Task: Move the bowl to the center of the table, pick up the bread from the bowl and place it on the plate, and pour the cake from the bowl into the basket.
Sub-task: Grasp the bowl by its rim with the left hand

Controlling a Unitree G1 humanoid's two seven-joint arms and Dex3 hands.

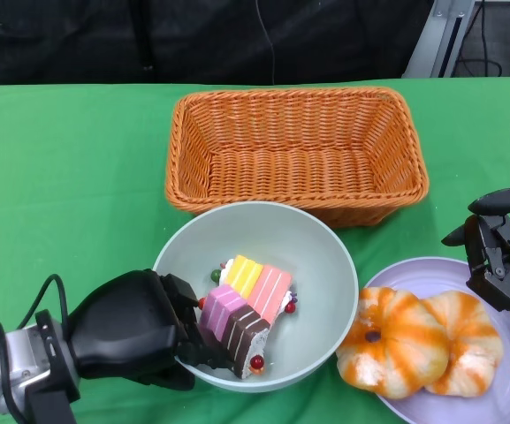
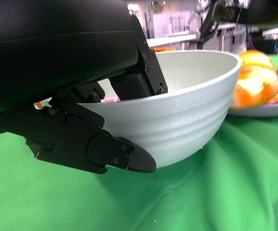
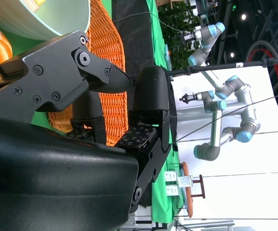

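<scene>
Basket [image 1: 297, 152] just behind bowl [image 1: 316, 256], bread-laden plate [image 1: 493, 402] beside.

Setting: a robotics lab. The right wrist view shows grey jointed robot arms [image 3: 216, 96] with blue joints mounted beside white partition panels [image 3: 254, 159]. The table [image 1: 69, 168] carries a green cloth, with a black curtain [image 1: 193, 40] behind.

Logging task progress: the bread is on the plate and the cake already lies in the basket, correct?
Not quite. The bread is on the plate, but the head view shows the cake in the bowl, with the left hand on the bowl's rim; the basket holds nothing.
</scene>
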